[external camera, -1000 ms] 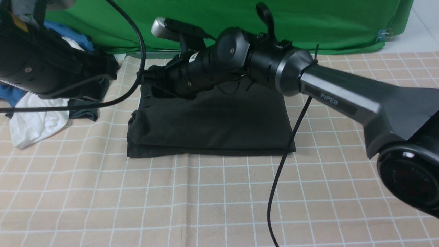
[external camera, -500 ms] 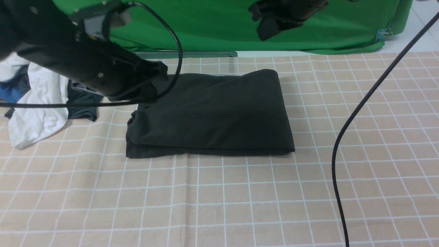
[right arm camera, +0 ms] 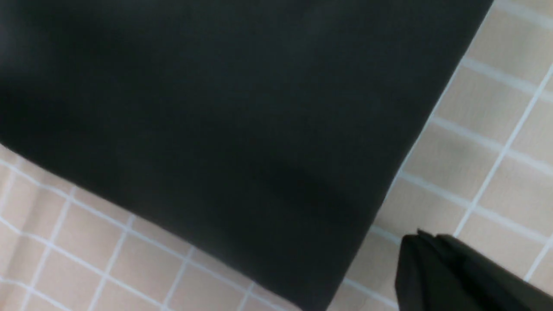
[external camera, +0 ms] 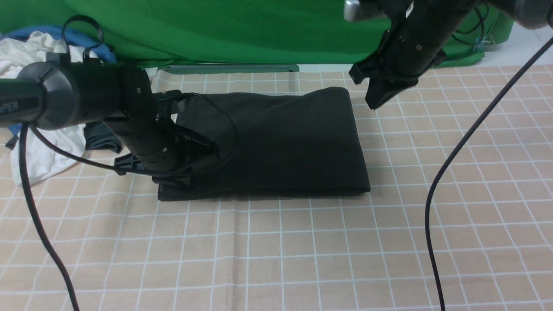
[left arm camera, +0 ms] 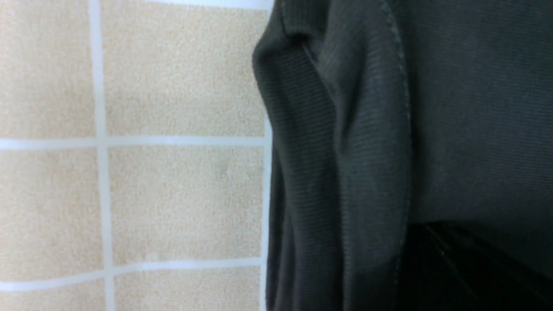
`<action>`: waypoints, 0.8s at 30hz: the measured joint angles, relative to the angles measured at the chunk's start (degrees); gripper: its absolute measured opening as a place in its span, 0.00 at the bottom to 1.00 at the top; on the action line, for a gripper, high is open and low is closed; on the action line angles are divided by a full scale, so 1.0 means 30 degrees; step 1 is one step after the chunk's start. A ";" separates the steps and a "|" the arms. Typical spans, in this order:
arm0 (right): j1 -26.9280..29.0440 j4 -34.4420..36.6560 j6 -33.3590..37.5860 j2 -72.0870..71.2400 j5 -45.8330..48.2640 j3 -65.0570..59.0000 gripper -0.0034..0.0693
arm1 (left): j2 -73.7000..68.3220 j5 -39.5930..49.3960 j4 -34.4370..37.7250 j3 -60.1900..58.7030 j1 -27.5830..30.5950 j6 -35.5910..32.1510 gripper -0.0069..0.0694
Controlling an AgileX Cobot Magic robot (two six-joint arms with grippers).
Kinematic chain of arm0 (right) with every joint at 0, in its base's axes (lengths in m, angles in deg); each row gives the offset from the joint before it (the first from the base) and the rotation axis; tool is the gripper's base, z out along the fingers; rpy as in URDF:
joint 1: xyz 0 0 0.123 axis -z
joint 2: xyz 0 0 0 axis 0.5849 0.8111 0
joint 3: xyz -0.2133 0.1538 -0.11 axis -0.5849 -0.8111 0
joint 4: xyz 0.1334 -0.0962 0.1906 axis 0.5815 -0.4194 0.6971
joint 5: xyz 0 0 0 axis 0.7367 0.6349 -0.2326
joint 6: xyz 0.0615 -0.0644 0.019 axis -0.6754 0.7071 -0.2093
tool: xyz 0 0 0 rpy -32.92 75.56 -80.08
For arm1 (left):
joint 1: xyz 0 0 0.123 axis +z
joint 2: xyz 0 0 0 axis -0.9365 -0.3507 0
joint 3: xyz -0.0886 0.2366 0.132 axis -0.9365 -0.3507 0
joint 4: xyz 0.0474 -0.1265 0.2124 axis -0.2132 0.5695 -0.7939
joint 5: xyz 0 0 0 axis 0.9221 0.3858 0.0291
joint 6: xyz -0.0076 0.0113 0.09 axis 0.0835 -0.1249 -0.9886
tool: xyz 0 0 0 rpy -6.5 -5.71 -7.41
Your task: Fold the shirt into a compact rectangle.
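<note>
The black shirt lies folded into a rectangle in the middle of the checked cloth. My left gripper is shut and rests low on the shirt's left edge, near the front corner. In the left wrist view the ribbed hem folds fill the right half of the frame, and my dark fingers lie against the fabric; whether cloth is pinched does not show. My right gripper hangs shut and empty just off the shirt's far right corner, above bare cloth. Its closed fingertips show beside the shirt's edge.
A heap of white and blue clothes with a small dark garment lies at the left edge. A green backdrop closes the far side. Black cables hang across the right and the front left.
My left arm has swung down from the shirt's far left corner to its near left edge. My right arm has moved across to the far right, beside the shirt's corner.
</note>
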 joint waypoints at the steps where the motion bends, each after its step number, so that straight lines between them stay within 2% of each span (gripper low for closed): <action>1: 0.0000 -0.0023 -0.0046 -0.0130 0.0015 -0.0542 0.11 | 0.0096 0.0013 -0.0039 0.0000 0.0000 0.0078 0.12; 4: 0.0000 0.0027 -0.0114 -0.0482 0.0034 -0.1755 0.18 | 0.0703 0.0265 -0.0304 -0.0019 0.0000 0.0100 0.12; 7: -0.0022 0.0167 -0.0245 -0.0740 0.0034 -0.3420 0.45 | 0.2635 0.0692 -0.0977 -0.0019 0.0000 0.0082 0.12; 8: -0.0022 0.0211 -0.0262 -0.0740 -0.0003 -0.3761 0.51 | 0.3162 0.0833 -0.1099 -0.0019 0.0000 0.0082 0.12; 9: -0.0062 0.0302 -0.0262 -0.0686 -0.0117 -0.4222 0.63 | 0.3978 0.0984 -0.1167 -0.0019 0.0000 0.0055 0.12; 12: -0.0084 0.0983 -0.0322 -0.0269 -0.0609 -0.4971 0.82 | 0.5700 0.1318 -0.1123 -0.0019 0.0000 -0.0138 0.12; 14: -0.0084 0.1499 -0.0322 0.0207 -0.0900 -0.5114 0.90 | 0.6767 0.1554 -0.1036 -0.0019 0.0000 -0.0299 0.12; 19: -0.0201 0.2868 -0.0123 0.1295 -0.1735 -0.5191 0.88 | 0.8869 0.2328 -0.1048 -0.0036 0.0000 -0.0341 0.12; 22: -0.0377 0.3054 0.0091 0.1677 -0.2044 -0.5191 0.80 | 0.9521 0.2564 -0.1093 -0.0036 0.0000 -0.0365 0.12; 24: -0.0505 0.3080 0.0265 0.1832 -0.2069 -0.5191 0.70 | 0.9774 0.2606 -0.1107 -0.0036 0.0000 -0.0363 0.12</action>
